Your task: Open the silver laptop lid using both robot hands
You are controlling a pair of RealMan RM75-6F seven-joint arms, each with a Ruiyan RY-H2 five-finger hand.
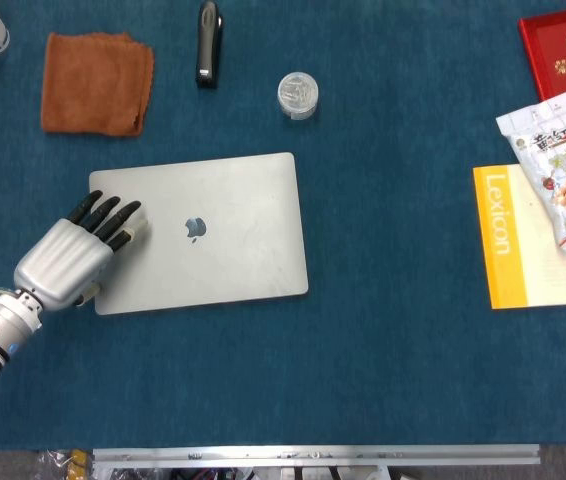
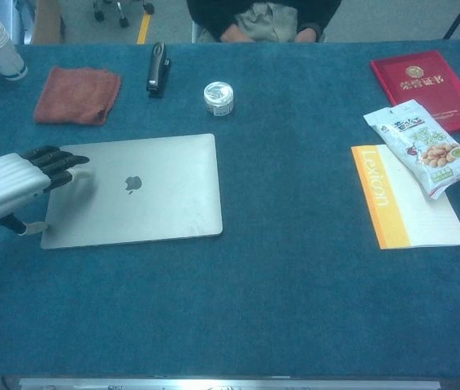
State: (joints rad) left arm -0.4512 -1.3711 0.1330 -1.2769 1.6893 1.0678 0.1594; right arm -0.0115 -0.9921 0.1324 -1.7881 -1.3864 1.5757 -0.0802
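While lying shut and flat on the blue table (image 1: 383, 340), left of centre in the head view, the laptop (image 1: 223, 230) carries the left hand (image 1: 78, 250) over its left edge, dark fingers (image 1: 113, 215) stretched close together across the lid, gripping nothing. Seen from the chest view, same hand (image 2: 10, 188) at the far left, thumb (image 2: 31, 228) down at the lid's lower-left corner; contact there cannot be told. Right hand outside both views.

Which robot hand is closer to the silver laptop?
Left. The left robot hand rests on the left edge of the closed silver laptop, fingers lying over the lid. The right robot hand is not in either view.
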